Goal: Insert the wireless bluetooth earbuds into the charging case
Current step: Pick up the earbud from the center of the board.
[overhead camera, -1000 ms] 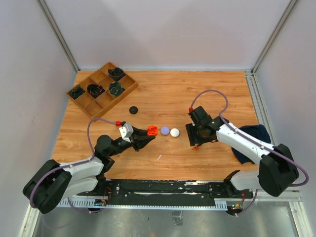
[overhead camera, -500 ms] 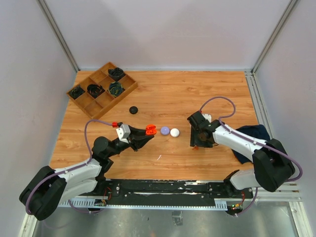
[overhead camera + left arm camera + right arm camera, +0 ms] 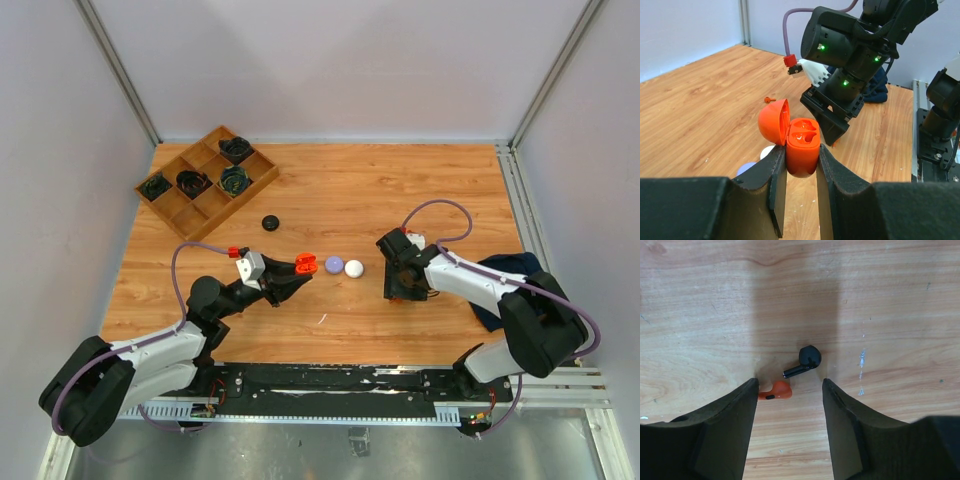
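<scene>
My left gripper (image 3: 801,156) is shut on an orange charging case (image 3: 802,145), lid hinged open to the left, with both moulded sockets showing. In the top view the case (image 3: 307,264) is held just left of a pale purple case (image 3: 334,265) and a white case (image 3: 354,268). My right gripper (image 3: 790,382) is open and low over the table. A red-orange earbud (image 3: 777,391) lies against its left finger, and a black earbud (image 3: 805,361) lies just beyond the fingertips. The top view shows the right gripper (image 3: 400,285) right of the cases.
A black round case (image 3: 269,222) lies behind the left gripper. A wooden compartment tray (image 3: 170,205) holding black coiled cables stands at the back left. A dark blue cloth (image 3: 510,275) lies at the table's right edge. A small orange piece (image 3: 770,99) lies farther back on the wood.
My right gripper has shifted slightly left and lower over the earbuds. The left arm drew back a little early on and now holds the orange case still.
</scene>
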`<move>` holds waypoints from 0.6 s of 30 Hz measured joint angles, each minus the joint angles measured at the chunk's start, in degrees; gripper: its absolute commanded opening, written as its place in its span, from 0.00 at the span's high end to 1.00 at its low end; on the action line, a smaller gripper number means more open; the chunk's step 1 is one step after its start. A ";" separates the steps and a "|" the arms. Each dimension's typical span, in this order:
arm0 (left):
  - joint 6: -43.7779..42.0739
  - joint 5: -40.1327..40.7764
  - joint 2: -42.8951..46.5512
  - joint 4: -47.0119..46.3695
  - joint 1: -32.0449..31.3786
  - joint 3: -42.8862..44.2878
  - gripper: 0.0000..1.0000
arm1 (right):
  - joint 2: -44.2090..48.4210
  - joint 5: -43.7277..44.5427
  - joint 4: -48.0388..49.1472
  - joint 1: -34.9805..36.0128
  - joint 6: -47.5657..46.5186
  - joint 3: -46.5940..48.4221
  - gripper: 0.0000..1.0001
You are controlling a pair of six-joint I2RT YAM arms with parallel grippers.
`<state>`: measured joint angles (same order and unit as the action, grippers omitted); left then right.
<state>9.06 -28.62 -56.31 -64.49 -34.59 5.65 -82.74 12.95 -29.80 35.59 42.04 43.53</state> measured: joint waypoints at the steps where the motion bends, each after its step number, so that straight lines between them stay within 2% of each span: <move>1: 0.00 0.00 0.00 0.00 0.00 0.00 1.00 | 0.00 -0.04 -0.02 0.00 -0.04 0.00 0.46; 12: 0.00 -0.07 -0.04 0.20 0.00 0.00 1.00 | 0.52 -1.33 -2.32 0.00 -2.45 0.00 0.50; 18: 0.00 -0.35 -0.04 0.31 0.00 0.00 1.00 | 0.76 -2.25 -2.62 0.00 -4.26 0.04 0.56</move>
<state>9.06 -28.97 -56.36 -64.18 -34.59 5.65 -81.97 10.70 -32.42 35.59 37.78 43.57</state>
